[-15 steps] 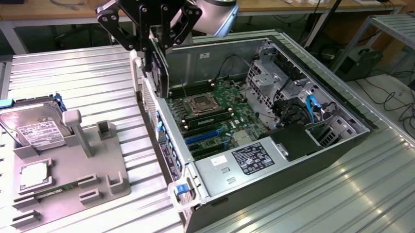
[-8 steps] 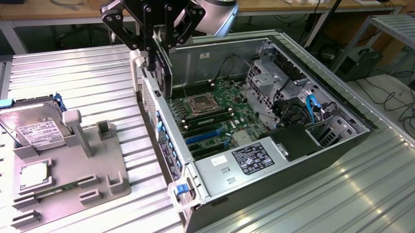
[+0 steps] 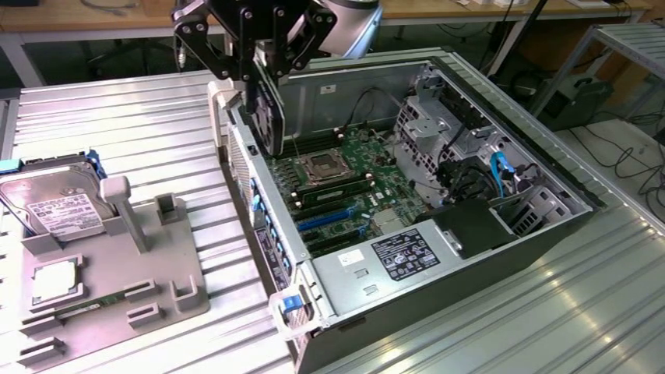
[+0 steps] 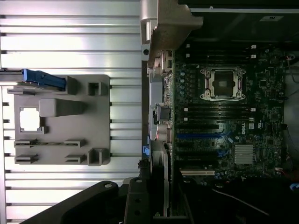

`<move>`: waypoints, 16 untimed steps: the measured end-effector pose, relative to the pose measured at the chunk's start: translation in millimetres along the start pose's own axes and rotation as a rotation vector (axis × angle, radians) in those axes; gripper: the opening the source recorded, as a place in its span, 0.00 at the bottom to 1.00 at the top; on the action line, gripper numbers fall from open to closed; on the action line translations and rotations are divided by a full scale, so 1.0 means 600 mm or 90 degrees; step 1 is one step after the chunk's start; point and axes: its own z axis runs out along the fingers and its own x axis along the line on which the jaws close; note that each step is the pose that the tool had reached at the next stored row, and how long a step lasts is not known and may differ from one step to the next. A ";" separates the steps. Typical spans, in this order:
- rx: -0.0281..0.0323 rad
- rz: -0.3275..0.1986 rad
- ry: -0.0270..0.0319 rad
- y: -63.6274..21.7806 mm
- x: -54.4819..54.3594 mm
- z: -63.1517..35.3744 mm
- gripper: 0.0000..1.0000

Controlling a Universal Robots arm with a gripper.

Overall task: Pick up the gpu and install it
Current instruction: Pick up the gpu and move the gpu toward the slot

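My gripper (image 3: pixel 268 56) hangs over the back corner of the open computer case (image 3: pixel 540 234), at the exterior view's left. It is shut on the gpu (image 3: pixel 268 113), a thin dark card that hangs upright and edge-on below the fingers. The card's lower end is just above the case wall, beside the motherboard (image 3: pixel 348 183). In the wrist view the gripper (image 4: pixel 149 203) holds the gpu (image 4: pixel 165 179) as a narrow silvery strip alongside the case's rear edge. The blue expansion slots (image 4: pixel 201 136) lie close beside it on the motherboard (image 4: pixel 261 116).
A grey holder tray (image 3: pixel 171 265) stands on the ribbed metal table at the exterior view's left, carrying a silver hard drive (image 3: pixel 58 204) and a square processor chip (image 3: pixel 54 282). Inside the case are the empty processor socket (image 3: pixel 320 166), the power supply (image 3: pixel 400 261) and drive cages (image 3: pixel 437 125).
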 end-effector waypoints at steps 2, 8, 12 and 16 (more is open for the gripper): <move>0.0000 0.000 0.0000 0.000 -0.003 0.000 0.27; 0.0000 0.000 0.0000 0.000 -0.015 0.000 0.27; 0.0000 0.000 0.0000 0.000 -0.021 0.000 0.27; 0.0000 0.000 0.0000 0.000 -0.027 0.001 0.27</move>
